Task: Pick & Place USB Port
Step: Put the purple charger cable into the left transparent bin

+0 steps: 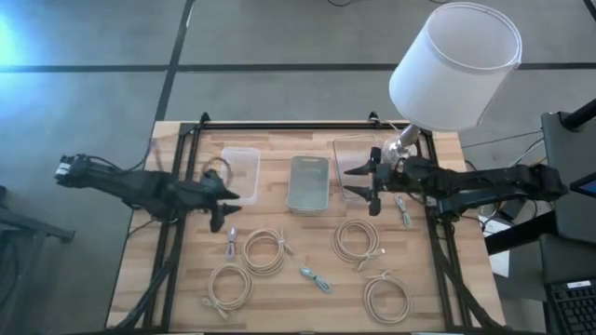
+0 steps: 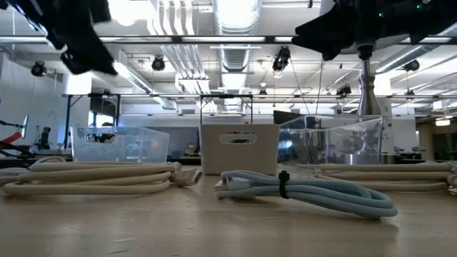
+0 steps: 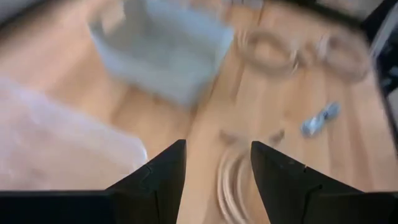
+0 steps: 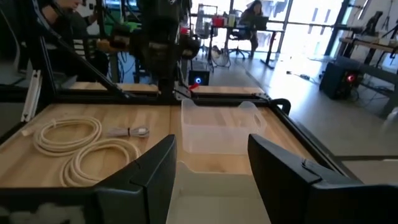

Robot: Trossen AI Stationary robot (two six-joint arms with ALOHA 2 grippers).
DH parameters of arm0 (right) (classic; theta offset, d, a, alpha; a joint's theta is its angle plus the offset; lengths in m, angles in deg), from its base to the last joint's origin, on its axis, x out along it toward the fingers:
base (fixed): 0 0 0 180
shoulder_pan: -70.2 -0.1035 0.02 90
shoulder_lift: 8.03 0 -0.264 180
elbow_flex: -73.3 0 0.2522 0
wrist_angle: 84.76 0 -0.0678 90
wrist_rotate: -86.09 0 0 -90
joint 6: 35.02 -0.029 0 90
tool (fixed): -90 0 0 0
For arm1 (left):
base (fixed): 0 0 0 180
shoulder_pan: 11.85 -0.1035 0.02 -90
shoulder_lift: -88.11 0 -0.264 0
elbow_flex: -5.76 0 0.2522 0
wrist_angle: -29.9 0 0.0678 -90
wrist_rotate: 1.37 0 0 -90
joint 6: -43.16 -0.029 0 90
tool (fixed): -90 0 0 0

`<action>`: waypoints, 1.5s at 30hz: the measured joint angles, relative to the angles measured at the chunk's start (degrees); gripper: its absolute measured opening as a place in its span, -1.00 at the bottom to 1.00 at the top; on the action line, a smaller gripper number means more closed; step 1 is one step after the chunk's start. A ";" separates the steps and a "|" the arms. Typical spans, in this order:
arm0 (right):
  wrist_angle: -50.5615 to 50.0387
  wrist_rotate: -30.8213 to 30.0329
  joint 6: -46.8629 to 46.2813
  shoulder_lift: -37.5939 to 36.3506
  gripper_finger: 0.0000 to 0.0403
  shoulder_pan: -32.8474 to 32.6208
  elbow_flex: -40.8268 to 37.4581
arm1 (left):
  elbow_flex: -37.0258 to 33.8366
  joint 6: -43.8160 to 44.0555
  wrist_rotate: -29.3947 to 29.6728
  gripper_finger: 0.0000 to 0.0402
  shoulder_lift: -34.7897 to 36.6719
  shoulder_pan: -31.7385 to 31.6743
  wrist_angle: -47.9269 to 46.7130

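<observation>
Several coiled cream cables lie flat on the wooden table [image 1: 140, 270]. A short bundled blue-grey USB cable [image 1: 315, 278] lies near the table's front middle; in the low view this blue cable [image 2: 307, 191] is closest. Two more small bundled cables [image 1: 231, 244] [image 1: 403, 212] lie left and right. My left gripper [image 1: 225, 208] [image 3: 217, 146] hovers open above the table in front of the left clear bin [image 1: 240, 173]. My right gripper [image 1: 355, 181] [image 4: 211, 140] hovers open above the right clear bin [image 1: 354, 156]. Neither touches anything.
Three bins stand in a row at the table's far half. A black frame rail [image 1: 279, 124] runs around the table. A lamp with a white shade [image 1: 454, 63] stands at the far right corner. People sit in the room beyond [image 4: 252, 15].
</observation>
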 joint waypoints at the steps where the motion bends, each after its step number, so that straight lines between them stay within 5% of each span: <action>1: 0.01 0.00 0.00 0.53 -0.03 0.00 0.35 | -0.07 1.90 -1.04 -0.08 -1.10 0.08 -0.96; 10: -1.43 0.00 0.00 2.25 -0.03 -0.02 1.51 | 0.02 13.25 -6.32 -0.09 -9.81 3.72 -3.29; 30: -2.15 0.00 0.00 2.19 -0.03 -0.07 1.39 | 0.02 55.82 -4.13 -0.09 -27.97 13.09 -10.62; 39: -2.14 0.00 0.00 2.19 -0.03 -0.04 1.39 | 0.02 56.65 -4.02 -0.12 -35.30 13.07 -8.86; 45: -2.14 0.02 -0.09 2.19 -0.03 -0.04 1.39 | 0.02 56.25 -4.65 -0.46 -35.65 13.07 -6.78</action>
